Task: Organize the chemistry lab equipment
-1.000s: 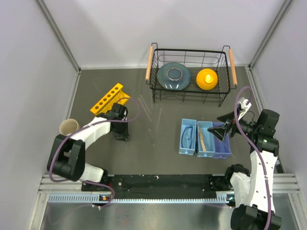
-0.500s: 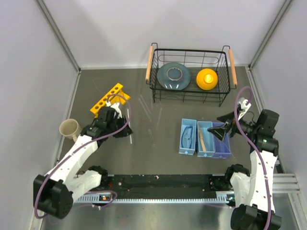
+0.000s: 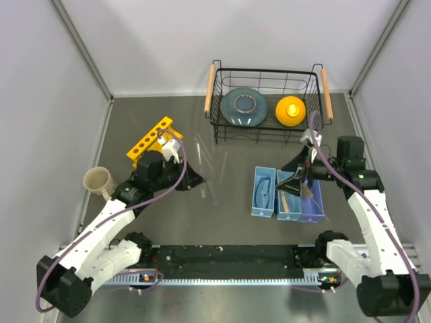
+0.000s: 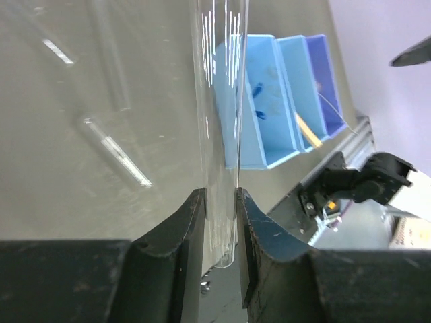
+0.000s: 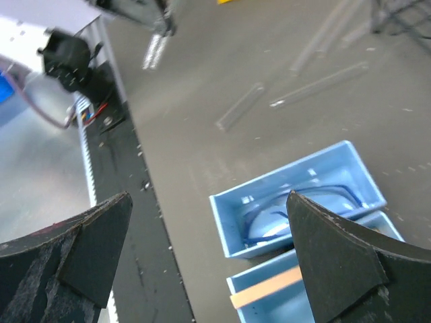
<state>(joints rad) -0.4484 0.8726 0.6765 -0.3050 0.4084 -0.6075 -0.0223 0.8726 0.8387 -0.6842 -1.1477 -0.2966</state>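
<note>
My left gripper (image 3: 192, 179) hangs over the dark table, right of the yellow six-hole rack (image 3: 153, 138). In the left wrist view it (image 4: 220, 205) is shut on a thin clear glass tube (image 4: 219, 128), which runs out past the fingertips. More clear tubes (image 3: 203, 152) lie loose on the table (image 5: 322, 85). My right gripper (image 3: 300, 176) is wide open above the blue bins, holding nothing (image 5: 209, 229). The blue-rimmed safety glasses (image 5: 300, 214) lie in the left bin (image 3: 264, 193). The tan wooden clamp (image 5: 266, 288) lies in the middle bin (image 3: 288, 196).
A black wire basket (image 3: 268, 75) with wooden handles stands at the back, holding a blue-grey plate (image 3: 244, 107) and a yellow object (image 3: 291, 111). A beige cup (image 3: 97, 180) sits near the left wall. A third, darker blue bin (image 3: 312, 204) adjoins the other two.
My left arm has swung right, away from beside the rack, carrying the glass tube. My right arm has shifted inward, so its open gripper now sits over the bins.
</note>
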